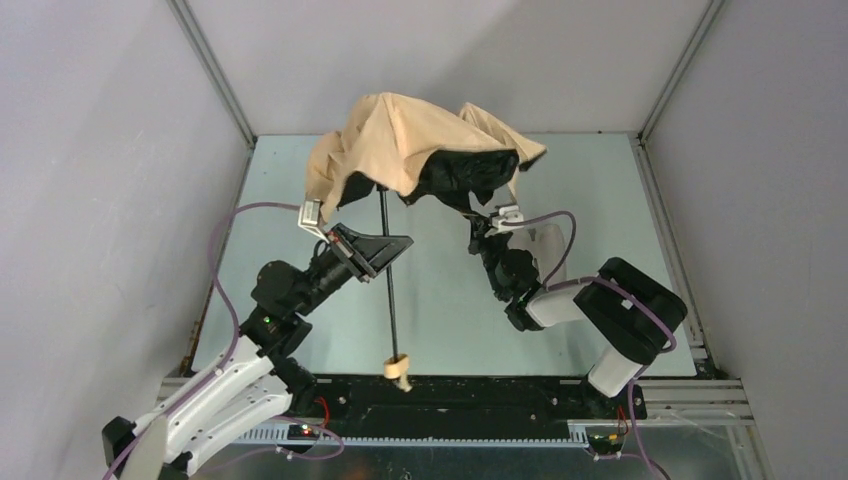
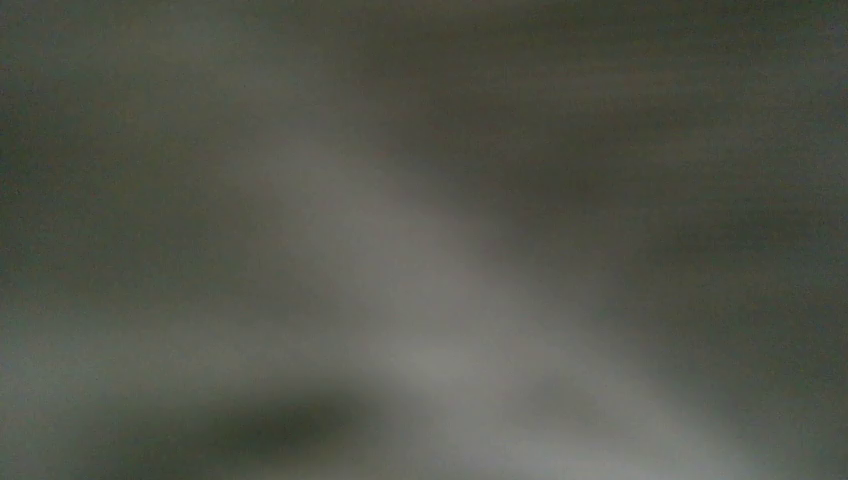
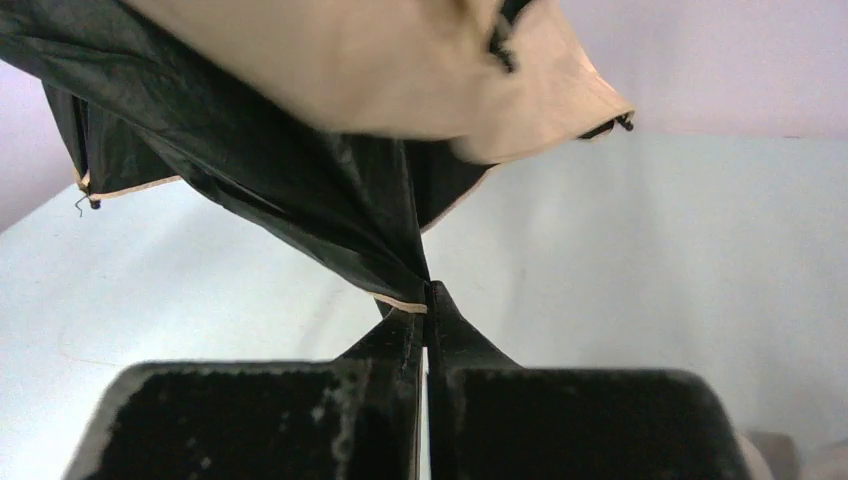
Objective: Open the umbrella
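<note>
umbrella of tan-beige fabric [image 1: 400, 135], black underneath, half-spread above the far middle of the pale green table [image 1: 610, 190]; its thin black shaft [image 1: 388, 270] runs down to the stubby beige handle [image 1: 398, 371] near the front edge. right tool [image 3: 428, 298] clamped tight on canopy hem. left tool [image 1: 313, 214] at shaft, grip unreadable: wrist view blurred.

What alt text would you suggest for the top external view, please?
A tan-beige fabric umbrella, half spread and crumpled, hangs over a pale table between two robot arms. The right gripper pinches its canopy edge, and the left gripper is at its thin black shaft, which slants down to a stubby beige handle by the arm bases.
</note>
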